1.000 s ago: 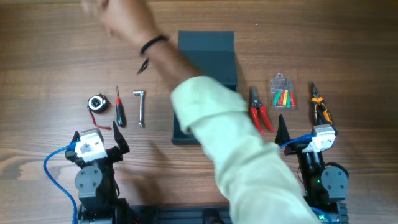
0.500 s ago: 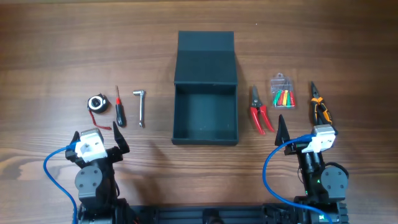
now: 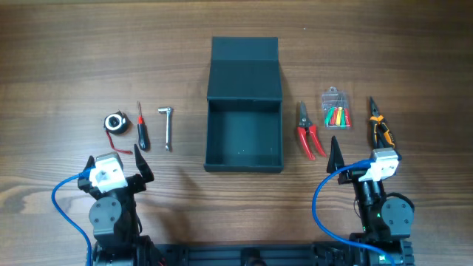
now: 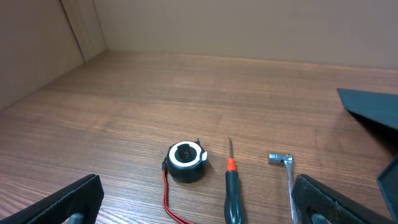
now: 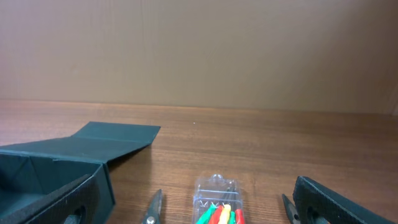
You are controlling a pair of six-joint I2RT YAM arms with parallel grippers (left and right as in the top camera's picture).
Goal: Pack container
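Note:
The dark teal-grey container (image 3: 244, 138) stands open and empty at the table's middle, its flap lid (image 3: 244, 70) lying flat behind it. My left gripper (image 3: 118, 165) is open and empty near the front edge, just short of a black tape measure (image 3: 114, 123), a red-and-black screwdriver (image 3: 140, 130) and a silver L-shaped wrench (image 3: 167, 127). My right gripper (image 3: 366, 159) is open and empty, just short of red cutters (image 3: 309, 134), a clear case of coloured bits (image 3: 335, 109) and orange-black pliers (image 3: 380, 128).
The left wrist view shows the tape measure (image 4: 185, 162), the screwdriver (image 4: 231, 193) and the wrench (image 4: 286, 171) between my open fingers (image 4: 199, 208). The right wrist view shows the container's corner (image 5: 56, 168) and the clear case (image 5: 216, 199).
A person's arm in a pale sleeve reached over the container one second ago and has left the view. The arms and tools have not moved.

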